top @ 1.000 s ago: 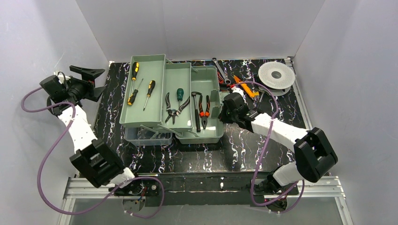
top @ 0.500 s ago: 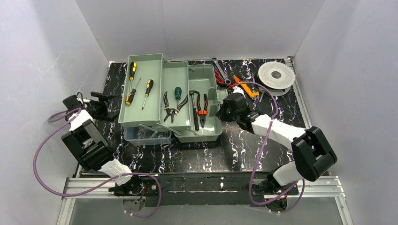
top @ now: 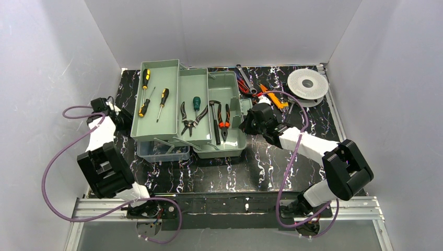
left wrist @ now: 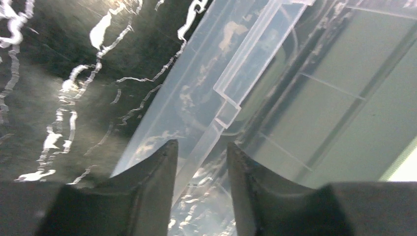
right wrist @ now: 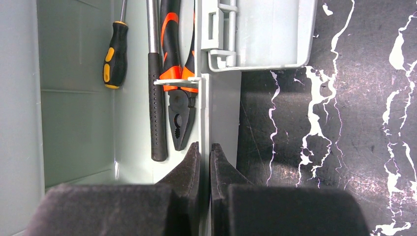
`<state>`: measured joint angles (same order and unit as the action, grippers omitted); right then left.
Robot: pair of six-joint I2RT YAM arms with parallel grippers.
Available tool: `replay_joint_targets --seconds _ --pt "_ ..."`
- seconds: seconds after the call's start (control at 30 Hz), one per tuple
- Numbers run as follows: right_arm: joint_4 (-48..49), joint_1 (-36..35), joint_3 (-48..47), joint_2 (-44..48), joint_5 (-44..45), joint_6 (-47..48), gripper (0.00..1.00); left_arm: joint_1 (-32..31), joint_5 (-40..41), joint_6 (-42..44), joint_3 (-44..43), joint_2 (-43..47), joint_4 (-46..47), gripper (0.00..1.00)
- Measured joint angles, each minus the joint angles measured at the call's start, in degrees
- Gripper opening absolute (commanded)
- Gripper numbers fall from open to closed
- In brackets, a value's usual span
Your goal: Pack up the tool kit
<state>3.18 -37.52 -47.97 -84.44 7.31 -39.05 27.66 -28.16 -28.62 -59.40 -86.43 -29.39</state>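
Gleaming black marbled tabletop (top: 271, 167), pale walls (top: 224, 31)

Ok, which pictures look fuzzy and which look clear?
Left wrist view: blurred throughout, the clear lid and the black mat both smeared, with a washed-out bright patch at lower right. Right wrist view: sharp, the pliers crisp inside the tool kit. Top view: even light, soft shadows.
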Motion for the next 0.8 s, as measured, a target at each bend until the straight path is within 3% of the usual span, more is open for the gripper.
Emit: replay_joint_targets --seconds 0.3,0.37,0.43,0.57,0.67,0.8 --pt "-0.20 0.00 -0.26 -0.15 -0.24 0.33 0.01 -1.97 8.83 10.71 -1.99 3.91 -6.43 0.36" --pt "-0.20 0.00 -0.26 -0.15 -0.26 0.35 0.01 -2.21 8.96 11.93 -1.99 3.56 -7.34 0.24" --pt "-0.20 0.00 -0.26 -0.15 -0.26 0.39 0.01 -2.45 8.83 12.72 -2.14 2.80 -8.00 0.03" --pt "-0.17 0.00 -0.26 -0.13 -0.28 0.50 0.02 -2.82 8.31 16.59 -3.78 1.51 -9.16 0.00" --pt "-0.07 0.02 -0.24 -0.04 -0.55 0.90 0.22 -3.56 8.61 18.14 -4.02 1.77 -9.40 0.00" --pt "2.43 0.07 1.16 0.02 -2.89 2.45 0.56 -5.05 10.10 18.60 -3.96 4.42 -8.07 0.00"
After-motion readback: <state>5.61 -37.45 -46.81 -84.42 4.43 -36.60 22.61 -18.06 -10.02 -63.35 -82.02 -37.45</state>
